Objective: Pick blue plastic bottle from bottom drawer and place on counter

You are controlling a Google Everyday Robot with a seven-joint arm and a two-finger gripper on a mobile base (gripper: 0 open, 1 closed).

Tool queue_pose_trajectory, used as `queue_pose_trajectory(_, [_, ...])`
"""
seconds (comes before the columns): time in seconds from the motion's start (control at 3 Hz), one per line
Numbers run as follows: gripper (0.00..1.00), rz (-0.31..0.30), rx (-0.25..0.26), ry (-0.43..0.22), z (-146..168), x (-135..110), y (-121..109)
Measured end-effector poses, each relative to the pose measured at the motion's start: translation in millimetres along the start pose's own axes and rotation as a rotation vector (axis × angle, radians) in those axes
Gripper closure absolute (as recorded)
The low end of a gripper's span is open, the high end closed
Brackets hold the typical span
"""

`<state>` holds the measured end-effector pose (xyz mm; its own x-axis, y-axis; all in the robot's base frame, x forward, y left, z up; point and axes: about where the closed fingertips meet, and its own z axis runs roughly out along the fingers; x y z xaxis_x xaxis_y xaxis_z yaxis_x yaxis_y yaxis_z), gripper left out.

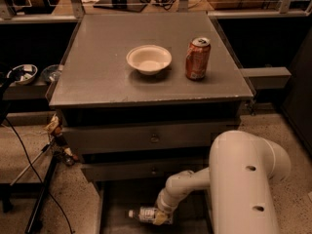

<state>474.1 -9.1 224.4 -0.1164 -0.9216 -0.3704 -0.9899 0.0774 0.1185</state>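
At the bottom centre of the frame, the blue plastic bottle (145, 214) is sideways at the open bottom drawer (117, 206), white cap pointing left. The gripper (162, 218) sits at the bottle's right end, against it; whether it is clamped on the bottle or open I cannot tell. Higher up, the gray worktop (102, 72) carries a white bowl (148, 59) with an orange soda can (198, 58) near it on the right.

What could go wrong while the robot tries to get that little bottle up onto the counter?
The blue plastic bottle is sideways at the bottom drawer, with the gripper at its end away from the cap; being round, it may roll or slip. Lifting, the arm could bump the drawer front just above. On the counter, the orange soda can might get knocked over.
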Motion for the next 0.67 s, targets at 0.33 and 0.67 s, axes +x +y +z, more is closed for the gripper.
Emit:
queue_pose_trajectory(0.33, [1.0, 0.0, 0.0, 0.0, -0.2, -0.1, -0.2])
queue_pose_trajectory(0.67, [1.0, 0.016, 0.019, 0.021, -7.2, -0.3, -6.2])
